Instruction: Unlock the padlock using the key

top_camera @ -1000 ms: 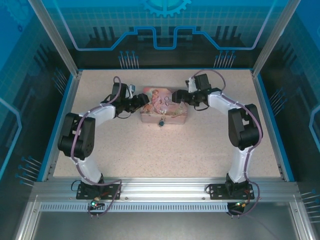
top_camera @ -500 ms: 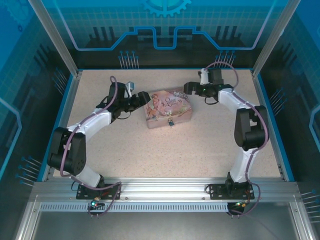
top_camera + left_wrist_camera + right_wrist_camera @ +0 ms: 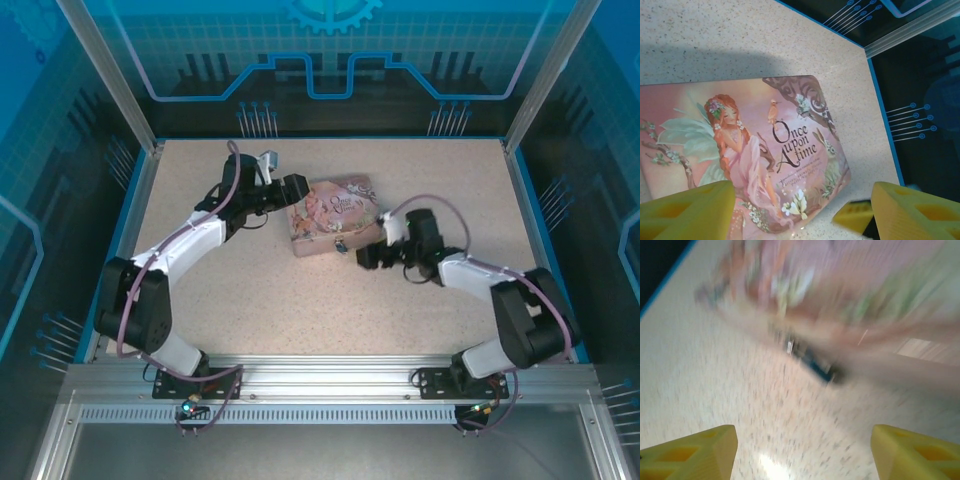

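Top view: pink tin [image 3: 335, 208] lay skewed on the bench [image 3: 300, 300], mid-field, a bit toward the far side. Padlock [image 3: 341, 243] hung at the tin's near long side, blue body low against the wall, close to the bench.

Left gripper [image 3: 297, 189] sat at the tin's left end. In the left wrist view its jaws were wide apart, holding nothing, with the illustrated "Once upon A time" lid under and between the yellow fingers [image 3: 690, 210].

Right gripper [image 3: 360, 257] was low over the bench, just beside the padlock on its right. The right wrist view was badly blurred: jaws apart and empty, and a dark blue-ish smear [image 3: 812, 361] at the tin's lower edge ahead of them was probably the padlock.
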Robot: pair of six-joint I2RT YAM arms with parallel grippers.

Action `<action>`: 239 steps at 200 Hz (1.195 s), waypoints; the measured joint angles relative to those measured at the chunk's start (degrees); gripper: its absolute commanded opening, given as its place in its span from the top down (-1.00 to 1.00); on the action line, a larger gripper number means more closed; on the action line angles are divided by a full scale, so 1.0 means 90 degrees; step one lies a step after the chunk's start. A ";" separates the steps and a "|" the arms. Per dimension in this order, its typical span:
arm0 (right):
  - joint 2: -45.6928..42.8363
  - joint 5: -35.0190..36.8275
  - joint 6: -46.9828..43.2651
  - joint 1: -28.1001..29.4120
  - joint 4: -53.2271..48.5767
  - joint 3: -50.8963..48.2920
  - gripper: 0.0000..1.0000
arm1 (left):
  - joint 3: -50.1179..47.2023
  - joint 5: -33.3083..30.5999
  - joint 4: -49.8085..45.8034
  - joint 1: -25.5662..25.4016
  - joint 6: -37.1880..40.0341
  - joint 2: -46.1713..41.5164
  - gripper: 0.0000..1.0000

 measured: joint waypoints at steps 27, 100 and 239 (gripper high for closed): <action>0.0865 0.0102 -0.0100 0.0369 0.0889 -0.0192 -0.34 | 0.0049 -0.0058 -0.0015 0.0002 0.0005 0.0376 -0.50; 0.1460 0.0828 -0.0478 0.0724 0.2120 0.0107 -0.33 | 0.0005 -0.0323 0.0039 0.0270 -0.0024 0.0476 -0.53; 0.2339 0.0741 -0.0622 0.0760 0.2467 0.0680 0.29 | -0.0175 -0.0410 0.0245 0.0267 -0.0189 0.0872 -0.51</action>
